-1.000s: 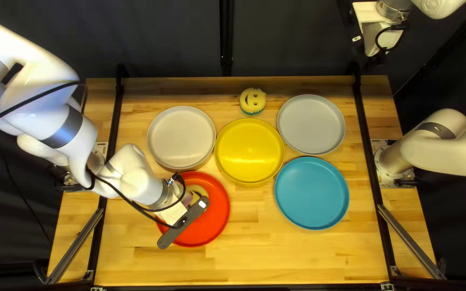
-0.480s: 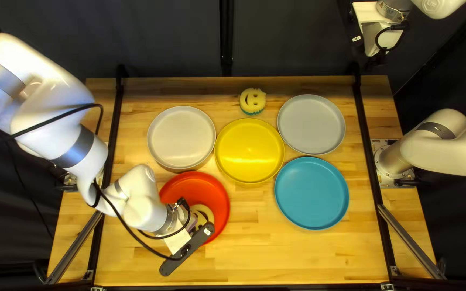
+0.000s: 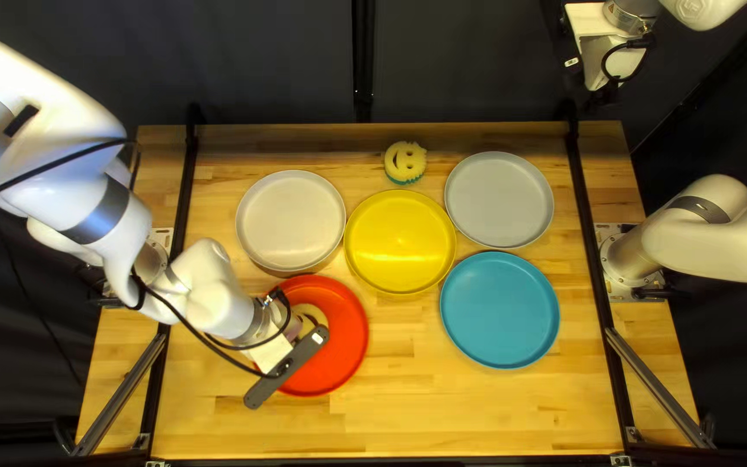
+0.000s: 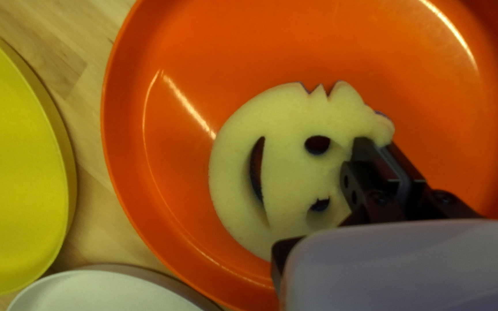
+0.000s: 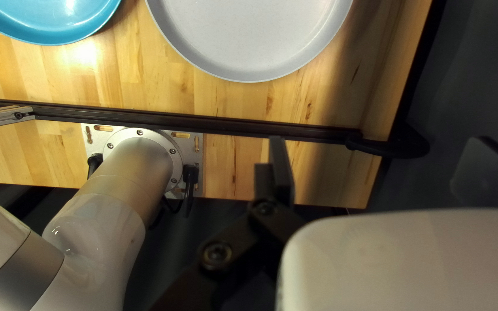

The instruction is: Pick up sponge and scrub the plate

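Robotics lab, prob.: 2 robot arms [image 3: 711, 238] mounted at wood tbl [image 3: 443, 406] w/ dk curtain [image 3: 261, 60] behind.

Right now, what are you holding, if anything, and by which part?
My left pincer holds the sponge by the rim nearest its eyes, opposite the mouth. My right pincer holds nothing.

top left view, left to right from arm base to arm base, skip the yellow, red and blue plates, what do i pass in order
left arm's base → off-white plate → spare smiley sponge → grey plate → right arm's base
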Available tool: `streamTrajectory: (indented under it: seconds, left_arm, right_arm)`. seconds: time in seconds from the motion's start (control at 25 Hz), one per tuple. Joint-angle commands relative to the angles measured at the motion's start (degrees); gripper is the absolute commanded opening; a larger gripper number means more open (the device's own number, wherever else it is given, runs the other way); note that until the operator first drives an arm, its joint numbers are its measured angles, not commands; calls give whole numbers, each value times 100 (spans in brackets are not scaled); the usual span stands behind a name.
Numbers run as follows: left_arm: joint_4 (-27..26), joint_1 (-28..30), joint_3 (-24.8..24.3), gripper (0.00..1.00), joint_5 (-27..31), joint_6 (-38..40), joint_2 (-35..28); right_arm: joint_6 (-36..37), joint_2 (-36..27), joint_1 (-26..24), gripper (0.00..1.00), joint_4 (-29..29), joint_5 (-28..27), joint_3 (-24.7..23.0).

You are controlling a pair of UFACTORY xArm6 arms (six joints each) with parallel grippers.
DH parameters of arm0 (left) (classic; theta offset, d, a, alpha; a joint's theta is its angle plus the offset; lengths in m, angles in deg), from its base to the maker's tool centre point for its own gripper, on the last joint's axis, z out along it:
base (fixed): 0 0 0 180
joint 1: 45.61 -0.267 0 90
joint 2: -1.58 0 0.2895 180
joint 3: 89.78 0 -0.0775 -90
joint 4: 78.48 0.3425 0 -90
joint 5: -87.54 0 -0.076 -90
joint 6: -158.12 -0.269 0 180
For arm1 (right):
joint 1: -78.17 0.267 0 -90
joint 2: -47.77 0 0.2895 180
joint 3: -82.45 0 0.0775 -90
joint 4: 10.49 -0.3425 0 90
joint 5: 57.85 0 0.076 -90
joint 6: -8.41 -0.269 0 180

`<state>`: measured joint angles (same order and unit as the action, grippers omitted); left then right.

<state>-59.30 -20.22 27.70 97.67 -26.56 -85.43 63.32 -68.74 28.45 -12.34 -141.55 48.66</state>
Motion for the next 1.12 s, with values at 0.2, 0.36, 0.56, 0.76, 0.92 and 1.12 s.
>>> streamTrajectory:
  seconds: [0.2, 0.36, 0.56, 0.76, 0.92, 1.12]
  left_arm:
    - [351, 332, 572, 0, 167, 599, 424]
    - [817, 558, 886, 0, 129, 1206, 773]
    - [1250, 769, 1065, 0, 158, 1804, 909]
    - [1270, 726, 678, 0, 190, 1872, 498]
    - [1064, 681, 351, 0, 248, 1712, 162]
    - [634, 634, -238, 0, 293, 1420, -401]
  right_arm:
    - [0, 0, 0, 100, 0, 0, 0]
    - [0, 0, 0, 100, 0, 0, 0]
    - [0, 0, 0, 100, 0, 0, 0]
    - [0, 0, 0, 100, 0, 0, 0]
    - [0, 0, 0, 100, 0, 0, 0]
    - [0, 0, 0, 100, 0, 0, 0]
